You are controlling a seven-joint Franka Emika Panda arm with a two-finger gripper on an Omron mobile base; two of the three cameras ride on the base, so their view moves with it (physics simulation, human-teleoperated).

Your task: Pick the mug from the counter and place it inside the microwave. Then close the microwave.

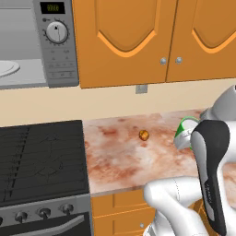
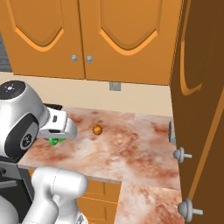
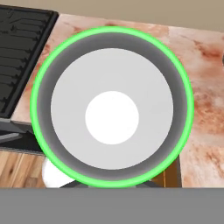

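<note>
One green mug (image 3: 112, 107) was pinched by the gripper (image 2: 56, 131) and held above the counter (image 1: 120, 156). One small orange lump (image 1: 144, 135) lay nearby. One microwave (image 1: 39, 44) was seen far left.

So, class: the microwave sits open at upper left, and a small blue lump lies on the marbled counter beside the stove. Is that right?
Not quite. The lump is orange-brown, not blue; the left base view shows it. The rest holds: the microwave is open at upper left, and the lump lies on the marbled counter beside the stove.
</note>
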